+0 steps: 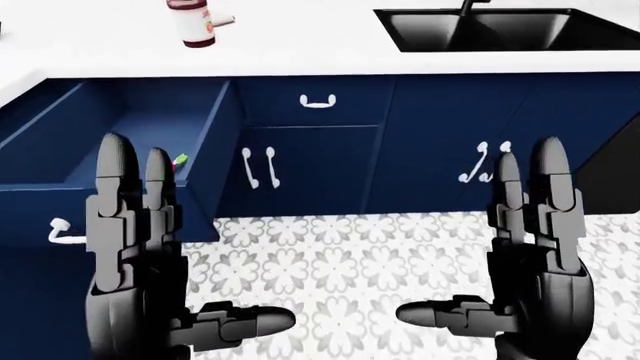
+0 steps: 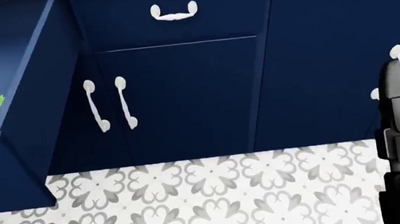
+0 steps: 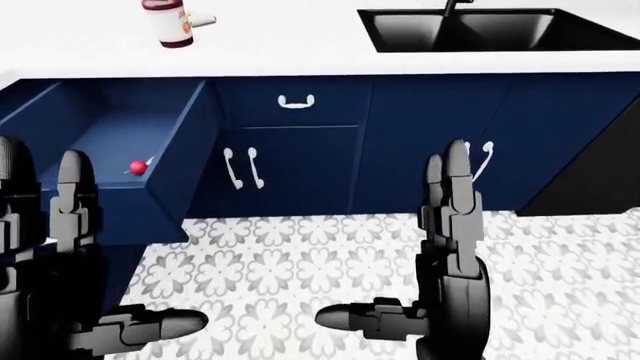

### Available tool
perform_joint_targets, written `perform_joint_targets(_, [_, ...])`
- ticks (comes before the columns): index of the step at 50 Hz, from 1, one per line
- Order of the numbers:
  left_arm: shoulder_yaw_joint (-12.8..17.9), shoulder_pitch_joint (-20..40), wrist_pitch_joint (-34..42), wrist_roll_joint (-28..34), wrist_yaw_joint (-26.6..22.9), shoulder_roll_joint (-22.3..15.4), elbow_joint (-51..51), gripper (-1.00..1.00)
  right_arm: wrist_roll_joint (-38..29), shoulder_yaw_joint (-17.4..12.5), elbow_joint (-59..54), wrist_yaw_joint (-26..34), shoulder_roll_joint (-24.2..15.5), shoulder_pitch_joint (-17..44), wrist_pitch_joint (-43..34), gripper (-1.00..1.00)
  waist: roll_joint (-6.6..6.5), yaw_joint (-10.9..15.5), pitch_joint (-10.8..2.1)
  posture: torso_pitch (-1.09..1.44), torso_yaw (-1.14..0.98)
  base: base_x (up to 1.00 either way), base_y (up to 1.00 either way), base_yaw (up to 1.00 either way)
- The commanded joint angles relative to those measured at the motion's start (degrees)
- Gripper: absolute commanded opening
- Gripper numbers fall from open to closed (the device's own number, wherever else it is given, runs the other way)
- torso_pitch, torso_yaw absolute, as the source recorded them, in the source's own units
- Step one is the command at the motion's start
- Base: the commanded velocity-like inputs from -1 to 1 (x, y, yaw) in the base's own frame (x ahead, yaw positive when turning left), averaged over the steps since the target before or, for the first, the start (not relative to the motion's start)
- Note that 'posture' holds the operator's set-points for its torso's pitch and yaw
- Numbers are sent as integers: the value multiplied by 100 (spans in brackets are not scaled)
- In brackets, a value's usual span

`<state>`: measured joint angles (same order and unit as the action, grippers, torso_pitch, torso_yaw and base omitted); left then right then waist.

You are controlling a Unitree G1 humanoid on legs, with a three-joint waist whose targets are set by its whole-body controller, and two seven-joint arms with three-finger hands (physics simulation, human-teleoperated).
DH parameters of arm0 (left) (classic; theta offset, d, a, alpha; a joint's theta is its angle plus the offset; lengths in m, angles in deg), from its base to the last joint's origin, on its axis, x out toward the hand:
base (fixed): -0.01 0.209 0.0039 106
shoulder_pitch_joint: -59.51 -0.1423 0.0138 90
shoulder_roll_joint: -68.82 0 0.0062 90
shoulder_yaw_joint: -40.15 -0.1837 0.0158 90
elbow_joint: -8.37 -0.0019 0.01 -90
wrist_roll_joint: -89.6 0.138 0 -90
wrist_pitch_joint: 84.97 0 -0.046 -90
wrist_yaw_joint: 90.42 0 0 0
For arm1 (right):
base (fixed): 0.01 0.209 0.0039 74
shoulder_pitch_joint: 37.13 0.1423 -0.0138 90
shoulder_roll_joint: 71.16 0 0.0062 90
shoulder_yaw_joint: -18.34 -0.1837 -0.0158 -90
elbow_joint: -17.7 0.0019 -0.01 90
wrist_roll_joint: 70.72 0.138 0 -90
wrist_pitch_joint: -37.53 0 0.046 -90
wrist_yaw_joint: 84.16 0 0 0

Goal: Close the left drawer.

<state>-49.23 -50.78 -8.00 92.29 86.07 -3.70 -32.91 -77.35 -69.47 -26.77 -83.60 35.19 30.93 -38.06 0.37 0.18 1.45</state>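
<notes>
The left drawer (image 1: 120, 161) projects open from the cabinet run, and I see my left hand (image 1: 135, 255) raised directly before its front panel. Open floor (image 1: 340, 270) lies between both hands. My right hand (image 1: 535, 262) stands clear of the closed cabinet doors (image 1: 310, 169).

Navy blue cabinets (image 1: 320, 150) and the navy left drawer (image 1: 120, 142) carry white handles (image 1: 317, 101). The counter (image 1: 300, 52) is white, the sink (image 1: 500, 28) black. A red ball (image 3: 138, 167), perhaps a radish, lies in the drawer. Floor tiles (image 1: 340, 255) show grey flowers on white. Both hands (image 1: 130, 247) are black.
</notes>
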Motion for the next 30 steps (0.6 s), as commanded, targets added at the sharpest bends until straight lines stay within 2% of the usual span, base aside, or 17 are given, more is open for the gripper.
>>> perform_joint_targets(1, [-14, 33, -139, 7, 15, -5, 226, 100, 43, 1, 215, -3, -1, 34, 183, 100, -3, 0, -50, 0, 0, 0, 0, 0])
perform_joint_targets(3, [-30, 33, -135, 10, 22, -8, 222, 100, -31, 35, 186, 15, -16, 46, 164, 100, -35, 17, -98, 0, 0, -2, 0, 7])
perform_joint_targets(4, [-39, 28, -142, 18, 25, -12, 213, 100, 29, 12, 195, -10, -3, 32, 191, 100, -52, 21, 29, 0, 0, -18, 0, 23])
perform_joint_targets(6, [-46, 21, -152, -5, 21, -22, 221, 100, 43, -10, 185, -11, 0, 50, 161, 100, -54, 19, -40, 0, 0, -18, 0, 23])
perform_joint_targets(13, [-56, 17, -149, 13, 36, -32, 203, 100, 58, -12, 146, -4, 2, 50, 161, 100, -34, 40, 49, 0, 0, -18, 0, 23])
perform_joint_targets(15, [-55, 17, -150, 11, 34, -33, 203, 100, 47, -15, 139, -3, 1, 54, 160, 100, -63, 38, 51, 0, 0, -19, 0, 22])
perform_joint_targets(18, [-50, 10, -153, 8, 30, -31, 211, 100, 53, -25, 155, -3, 2, 46, 158, 100, -198, 45, 56, 0, 0, -17, 0, 23])
perform_joint_targets(19, [-52, 9, -151, 2, 27, -32, 212, 100, 57, -30, 155, -4, 5, 45, 154, 100, -319, 46, 75, 0, 0, -14, 0, 22])
perform_joint_targets(20, [-54, 4, -152, 7, 27, -30, 221, 100, 41, -19, 164, 3, 4, 35, 161, 100, -378, 89, 132, 0, 0, -16, 0, 23])
perform_joint_targets(22, [-54, 2, -146, -1, 28, -28, 229, 100, 27, -6, 175, 19, -3, 23, 157, 100, -298, 126, 94, 0, 0, -14, 0, 37])
perform_joint_targets(23, [-63, -2, -155, 15, 30, -26, 227, 100, 33, -6, 168, 15, 0, 20, 170, 100, -304, 118, 115, 0, 0, -9, 0, 55])
perform_joint_targets(25, [-61, 4, -140, 9, 34, -28, 240, 100, 40, -10, 171, 17, -1, 21, 165, 100, -218, 115, 126, 0, 0, -7, 0, 56])
perform_joint_targets(28, [-63, 5, -143, 15, 39, -28, 236, 100, 56, -13, 172, 23, -2, 24, 139, 100, -39, 62, 163, 0, 0, -7, 0, 57])
perform_joint_targets(30, [-71, 10, -144, 24, 43, -27, 230, 100, 62, -15, 167, 23, 0, 25, 138, 100, 152, 26, 176, 0, 0, -7, 0, 57])
